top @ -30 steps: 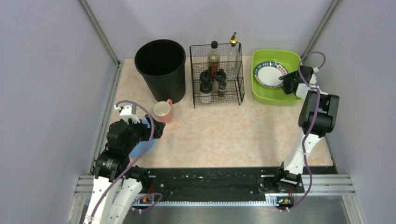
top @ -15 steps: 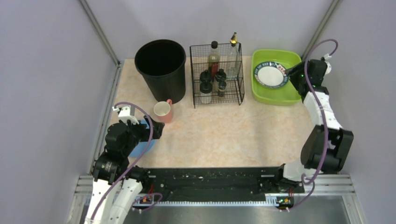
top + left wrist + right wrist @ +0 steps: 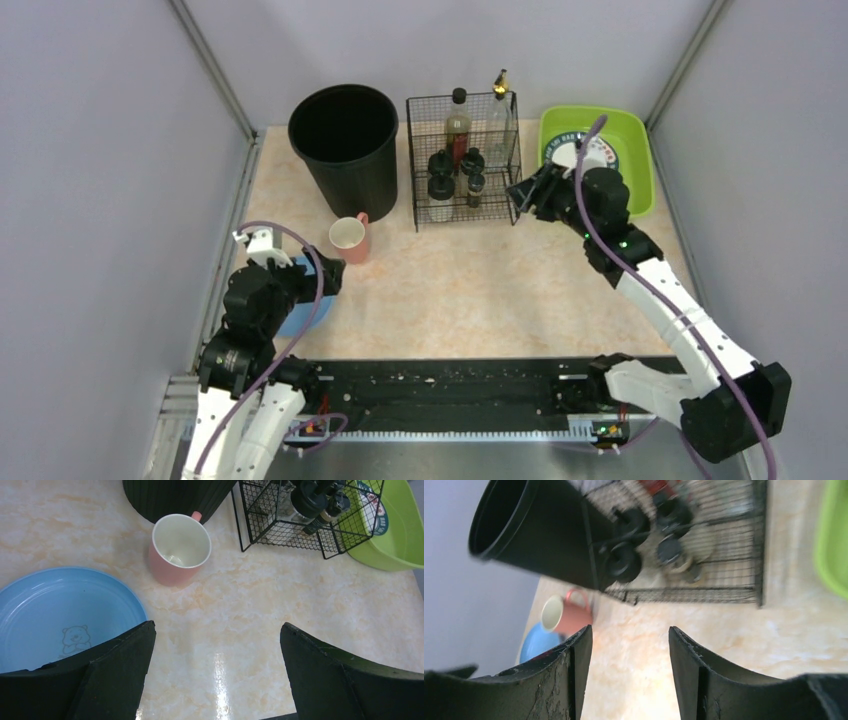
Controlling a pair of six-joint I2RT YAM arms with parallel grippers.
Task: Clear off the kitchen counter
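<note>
Gaping, empty jaws on both arms over speckled peach kitchen counter (image 3: 240,630) with round pink mug (image 3: 175,566).

White-and-black arms (image 3: 675,305), purple cables (image 3: 577,175)

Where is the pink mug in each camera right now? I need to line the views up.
Top external: mug left of centre on the counter, just in front of the black bin.
Left wrist: mug upper centre-left, beyond the blue plate.
Right wrist: mug lower left, blurred.
Shared landmark: the black bin, beside the mug in all three.
</note>
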